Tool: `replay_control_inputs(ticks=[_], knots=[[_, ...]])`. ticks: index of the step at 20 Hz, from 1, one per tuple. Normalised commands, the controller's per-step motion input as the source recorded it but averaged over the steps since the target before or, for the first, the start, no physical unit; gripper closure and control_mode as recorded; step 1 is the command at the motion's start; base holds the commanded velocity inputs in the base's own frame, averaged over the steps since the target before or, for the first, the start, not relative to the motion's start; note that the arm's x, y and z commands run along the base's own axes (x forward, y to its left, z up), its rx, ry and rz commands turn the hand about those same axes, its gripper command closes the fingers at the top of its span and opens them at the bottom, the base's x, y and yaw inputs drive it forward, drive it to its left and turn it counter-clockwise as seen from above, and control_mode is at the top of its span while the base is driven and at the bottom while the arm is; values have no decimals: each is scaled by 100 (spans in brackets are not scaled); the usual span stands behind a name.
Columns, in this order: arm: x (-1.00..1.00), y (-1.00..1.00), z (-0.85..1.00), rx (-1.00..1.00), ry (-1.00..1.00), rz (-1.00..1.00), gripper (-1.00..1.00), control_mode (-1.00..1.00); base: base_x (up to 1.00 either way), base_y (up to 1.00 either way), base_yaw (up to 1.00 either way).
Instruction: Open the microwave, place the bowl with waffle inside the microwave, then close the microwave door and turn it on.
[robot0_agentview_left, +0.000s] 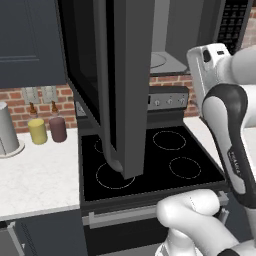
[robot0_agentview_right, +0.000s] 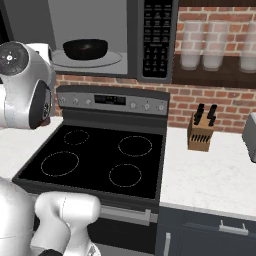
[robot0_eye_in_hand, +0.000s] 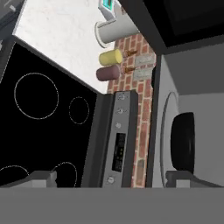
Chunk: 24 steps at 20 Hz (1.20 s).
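The microwave (robot0_agentview_right: 134, 40) hangs above the stove with its cavity exposed. Its door (robot0_agentview_left: 132, 85) is swung wide open and juts out over the left burners. The black bowl (robot0_agentview_right: 85, 48) sits on the round turntable plate (robot0_agentview_right: 107, 61) inside the cavity; the waffle is hidden below the bowl's rim. In the hand view, which is rolled on its side, the bowl (robot0_eye_in_hand: 183, 142) appears at the right inside the pale cavity. My gripper (robot0_eye_in_hand: 112, 179) is open with nothing between its fingers, outside the cavity and apart from the bowl. The black keypad strip (robot0_agentview_right: 157, 37) runs down the microwave's right side.
A black four-burner stove (robot0_agentview_right: 95, 155) lies below, with a control panel (robot0_agentview_right: 112, 100) behind. A yellow canister (robot0_agentview_left: 37, 131), a maroon one (robot0_agentview_left: 58, 129) and a grey cylinder (robot0_agentview_left: 6, 130) stand on the left counter. A knife block (robot0_agentview_right: 201, 132) stands on the right counter.
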Motion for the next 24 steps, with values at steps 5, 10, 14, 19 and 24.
replay_control_inputs(ticks=[5, 10, 14, 19, 24], knots=[[-100, 0, 10, 0, -10, 0, 100, -100, 0, 0, 0], [-100, 2, 15, 0, -2, 0, 100, -100, 0, 0, 0], [-86, 15, 11, 0, 4, 0, 100, -100, 0, 0, 0], [-4, 18, 0, -1, 9, 0, 100, -100, 0, 0, 0], [-43, 11, 0, 0, -1, 0, 100, -100, 0, 0, 0]])
